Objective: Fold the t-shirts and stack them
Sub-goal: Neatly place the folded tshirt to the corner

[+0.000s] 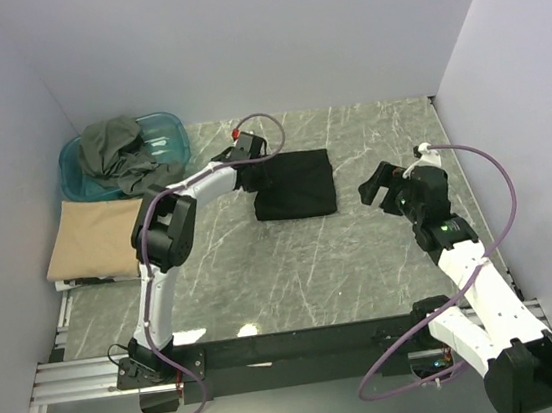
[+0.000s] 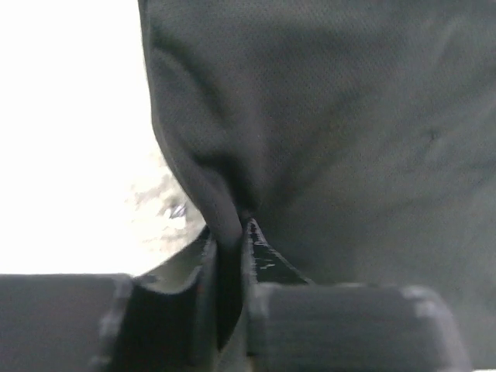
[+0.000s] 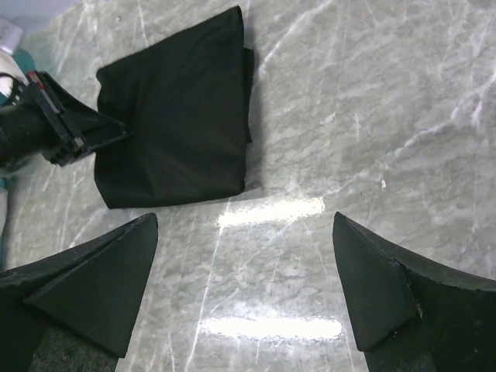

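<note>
Grey marble table (image 1: 265,278) is holding the folded black t-shirt (image 1: 298,184) in its middle | my left gripper (image 2: 230,232) is pinching its left edge | my right gripper (image 3: 244,263) is hanging wide apart, empty | step, I think: carrying it to the tan t-shirt (image 1: 94,239) | next: lifting, keeping folds neat

Marble table (image 1: 262,259) — black t-shirt (image 1: 299,186), teal tub (image 1: 177,136)

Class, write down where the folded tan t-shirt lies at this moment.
In the top view the tan t-shirt lies folded at the left edge of the table, just on the near side of the teal tub.
</note>
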Controlling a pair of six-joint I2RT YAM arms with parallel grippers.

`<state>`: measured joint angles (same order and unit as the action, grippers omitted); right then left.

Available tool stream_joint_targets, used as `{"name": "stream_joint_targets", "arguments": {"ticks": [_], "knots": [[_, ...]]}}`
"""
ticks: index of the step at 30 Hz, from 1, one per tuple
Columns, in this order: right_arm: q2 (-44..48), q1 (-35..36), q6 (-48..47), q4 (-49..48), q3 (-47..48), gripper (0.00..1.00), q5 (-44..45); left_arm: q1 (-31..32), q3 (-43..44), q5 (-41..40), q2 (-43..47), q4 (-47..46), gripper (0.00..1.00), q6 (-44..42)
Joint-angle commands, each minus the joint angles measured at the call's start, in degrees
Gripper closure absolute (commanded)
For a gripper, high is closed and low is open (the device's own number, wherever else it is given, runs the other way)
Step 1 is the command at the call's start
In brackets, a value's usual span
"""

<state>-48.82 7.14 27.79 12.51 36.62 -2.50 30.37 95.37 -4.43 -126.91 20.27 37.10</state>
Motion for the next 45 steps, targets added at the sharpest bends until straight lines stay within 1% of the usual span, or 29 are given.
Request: {"name": "stream_joint_targets", "arguments": {"ticks": [1,2,3,6,7,8,10,11,12,13,14,15,17,19,21,24,25,26,27,29,31,33,34,38,40,41,43,45], "knots": [[0.9,-0.1,-0.6,-2.4,-0.5,0.00,2.4,0.7,3.1,-3.3,-3.0,3.8,0.90,-1.3],[0.8,0.0,-0.7,-2.4,-0.7,0.00,2.4,0.8,3.2,-3.6,-3.1,4.4,0.97,-1.7],[0.8,0.0,-0.6,-2.5,-0.8,0.00,2.4,0.8,3.1,-4.5,-2.8,4.5,0.99,-2.8],[0.6,-0.1,-0.5,-2.8,-0.9,0.00,3.6,1.2,0.4,-8.2,0.0,5.0,0.99,-6.0],[0.1,-0.1,-0.5,-2.7,-1.0,0.00,3.6,1.2,-0.8,-11.7,1.1,5.0,0.99,-6.7],[-0.1,-0.1,-0.4,-2.4,-0.8,0.00,3.9,1.2,-2.2,-13.5,4.0,5.0,1.00,-8.3],[-0.9,0.0,-0.5,-2.1,-0.7,0.00,3.9,1.2,-7.7,-17.0,7.2,3.5,1.00,-11.2],[-1.1,-0.1,-0.6,-2.0,-0.6,0.00,3.3,1.2,-9.7,-18.0,10.5,3.0,1.00,-14.0],[-1.3,-0.1,-0.6,-2.1,-0.5,0.00,2.8,1.2,-13.8,-18.8,12.1,2.3,1.00,-15.4],[-1.6,-0.1,-0.6,-2.2,-0.5,0.00,2.8,1.2,-15.6,-19.8,13.7,1.5,1.00,-16.5],[-1.9,-0.1,-0.5,-2.2,-0.5,0.00,2.7,1.1,-17.5,-23.1,16.6,1.4,1.00,-17.7],[-2.0,-0.1,-0.5,-2.2,-0.5,0.00,2.7,1.1,-20.7,-25.2,17.9,1.3,1.00,-17.4],[-2.3,-0.2,-0.6,-2.2,-0.6,0.00,2.7,0.8,-23.8,-29.5,21.5,1.3,0.99,-16.6],[-2.7,-0.2,-0.6,-1.9,-0.5,0.00,2.7,0.7,-28.6,-29.7,23.9,0.4,0.99,-18.2],[-2.9,-0.2,-0.6,-2.3,-0.7,0.00,2.7,0.7,-32.4,-31.8,27.2,0.6,1.00,-22.1],[-4.2,-0.2,-0.4,-3.5,-0.9,0.00,1.5,0.7,-35.2,-36.7,32.7,0.1,0.99,-26.7],[-4.6,-0.1,-0.4,-3.5,-0.7,0.00,1.4,0.6,-35.9,-36.4,34.0,-0.4,0.99,-28.2],[-5.2,-0.2,-0.2,-3.1,-0.3,0.00,1.3,0.5,-36.8,-35.7,35.2,-1.7,0.99,-31.4],[-6.1,-0.1,-0.1,-2.9,-0.1,0.00,1.0,0.0,-37.3,-33.6,36.5,-2.3,0.99,-33.1],[-6.7,-0.2,0.0,-2.5,0.3,0.00,0.7,-1.0,-38.0,-32.7,39.5,-2.9,0.99,-36.5],[-6.8,-0.2,0.2,-2.5,-0.1,0.00,0.7,-2.7,-37.5,-32.7,40.7,-1.2,0.99,-36.5],[-6.2,-0.2,0.3,-2.8,-0.7,0.00,0.6,-3.3,-36.8,-35.7,40.8,0.0,0.99,-36.5],[-6.0,-0.1,0.2,-2.6,-0.7,0.01,0.6,-3.3,-36.2,-38.9,40.1,1.0,0.99,-36.5],[-5.1,-0.2,0.5,-1.8,-0.6,0.00,0.5,-3.4,-28.8,-40.7,36.1,11.6,0.99,-35.2],[-4.8,-0.2,0.8,-2.7,-1.3,0.01,-0.9,-4.2,-27.4,-42.1,35.7,15.5,1.00,-36.2],[-4.9,-0.2,0.8,-2.8,-1.5,0.01,-1.2,-4.7,-26.7,-42.2,36.0,16.2,0.99,-38.4],[-5.5,-0.2,1.1,-2.7,-1.4,0.01,-1.6,-6.4,-25.9,-41.0,38.0,19.6,1.00,-39.3],[-6.3,-0.2,1.3,-2.4,-1.2,0.01,-1.7,-7.5,-25.7,-37.7,40.1,21.5,1.00,-40.6]]}}
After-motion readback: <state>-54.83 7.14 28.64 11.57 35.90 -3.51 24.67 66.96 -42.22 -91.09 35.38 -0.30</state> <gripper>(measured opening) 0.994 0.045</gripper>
